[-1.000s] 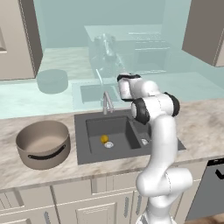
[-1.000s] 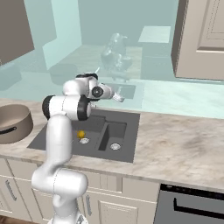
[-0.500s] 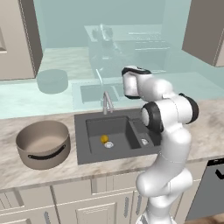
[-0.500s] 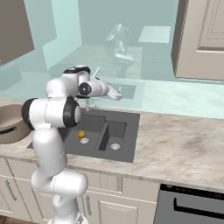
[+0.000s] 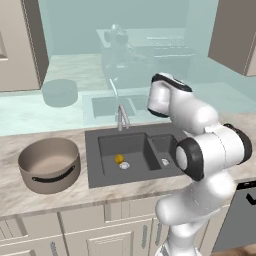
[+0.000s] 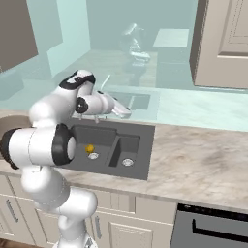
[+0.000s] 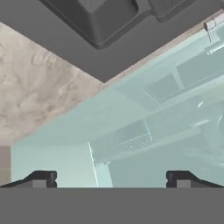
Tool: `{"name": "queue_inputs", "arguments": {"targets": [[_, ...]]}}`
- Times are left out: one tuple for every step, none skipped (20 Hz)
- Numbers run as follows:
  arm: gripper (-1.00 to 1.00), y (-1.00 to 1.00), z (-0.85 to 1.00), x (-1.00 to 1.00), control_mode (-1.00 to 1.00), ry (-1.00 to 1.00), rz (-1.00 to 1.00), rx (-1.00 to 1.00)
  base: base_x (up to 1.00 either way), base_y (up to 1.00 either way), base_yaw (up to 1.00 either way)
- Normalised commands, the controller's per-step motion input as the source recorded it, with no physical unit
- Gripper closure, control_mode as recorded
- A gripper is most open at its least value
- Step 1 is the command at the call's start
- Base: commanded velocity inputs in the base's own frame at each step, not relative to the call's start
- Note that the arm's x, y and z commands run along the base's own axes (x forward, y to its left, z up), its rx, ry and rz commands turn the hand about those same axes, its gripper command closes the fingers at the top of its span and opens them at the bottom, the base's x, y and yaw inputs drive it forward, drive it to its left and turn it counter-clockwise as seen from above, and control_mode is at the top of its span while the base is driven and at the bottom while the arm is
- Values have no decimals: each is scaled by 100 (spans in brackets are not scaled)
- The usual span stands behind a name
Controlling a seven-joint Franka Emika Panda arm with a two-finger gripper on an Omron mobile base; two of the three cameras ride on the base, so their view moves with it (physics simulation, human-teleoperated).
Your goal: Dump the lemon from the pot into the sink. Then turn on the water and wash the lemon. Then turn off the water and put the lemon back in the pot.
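A marbled beige counter [image 5: 35,205] runs across the kitchen, its stone top mottled in tan and grey. Behind it the whole back wall [image 5: 75,30] is a glossy pale-teal surface that mirrors the room faintly. Beige upper cabinets hang at both sides: one [image 5: 20,45] over the counter's left end, another [image 6: 223,43] with a framed panel door over the right end. Below the counter's front edge sit cream base cabinets [image 5: 110,235] with slim silver handles. Under the right end is a dark-fronted dishwasher [image 6: 213,227] with a bar handle. The light is even and soft.
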Motion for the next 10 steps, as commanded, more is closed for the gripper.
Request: {"name": "queue_inputs", "arguments": {"targets": [[-100, 0, 100, -78, -100, 46, 0, 0, 0, 0, 0], [-100, 0, 100, -57, -100, 53, 0, 0, 0, 0, 0], [-100, 0, 100, -61, -100, 50, 0, 0, 0, 0, 0], [-100, 0, 100, -56, -100, 49, 0, 0, 0, 0, 0], [-100, 0, 100, -54, -100, 50, 0, 0, 0, 0, 0], [-100, 0, 100, -59, -100, 52, 0, 0, 0, 0, 0], [-100, 0, 100, -60, -100, 51, 0, 0, 0, 0, 0], [-100, 0, 100, -60, -100, 51, 0, 0, 0, 0, 0], [-100, 0, 100, -58, -100, 51, 0, 0, 0, 0, 0], [-100, 0, 100, -52, -100, 53, 0, 0, 0, 0, 0]]}}
